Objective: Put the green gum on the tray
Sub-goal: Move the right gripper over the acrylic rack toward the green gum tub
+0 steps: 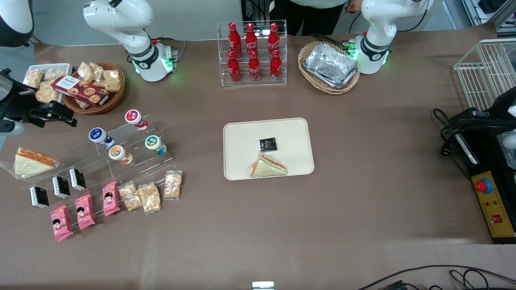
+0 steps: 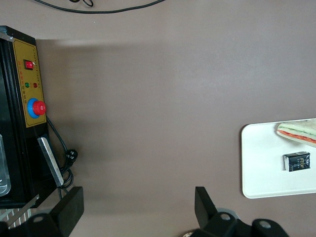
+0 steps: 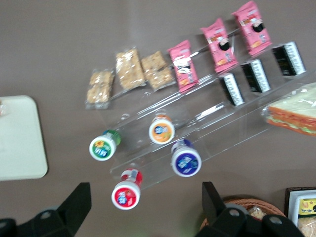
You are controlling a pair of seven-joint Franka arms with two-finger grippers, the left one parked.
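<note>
My gripper (image 1: 60, 117) hangs spread wide and empty, well apart from the green gum (image 1: 155, 145), which leans lid-up on the clear stepped rack (image 1: 133, 155), between my claw and the tray (image 1: 238, 161).

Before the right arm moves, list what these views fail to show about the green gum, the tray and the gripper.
- Green gum: label text too small in every view.
- Tray: cut off by the frame edge in both wrist views; complete only in the front view.
- Gripper: open above the gum rack; in the front view it is dark and partly cut off by the edge.
</note>
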